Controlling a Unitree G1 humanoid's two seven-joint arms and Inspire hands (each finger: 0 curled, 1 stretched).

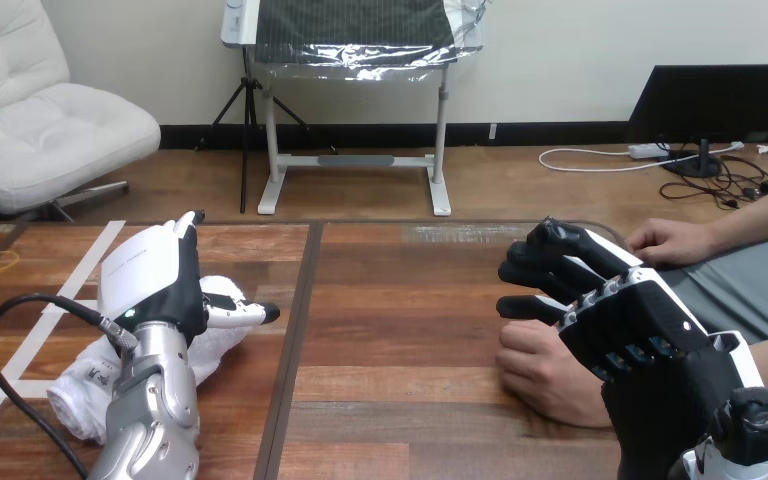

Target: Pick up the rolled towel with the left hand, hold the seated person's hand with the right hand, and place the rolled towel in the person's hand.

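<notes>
White rolled towel [82, 386] lies beneath the left hand [150, 285], seemingly touching it.

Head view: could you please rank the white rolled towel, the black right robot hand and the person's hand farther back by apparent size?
Black right robot hand (nearness inflates it)
White rolled towel, partly hidden
Person's hand farther back

Rolled towel [80, 385] toward surface [400, 300] near-left corner, under left robot hand [155, 280]; person's nearer hand [545, 372] toward near-right corner, under right robot hand [620, 315].
</notes>
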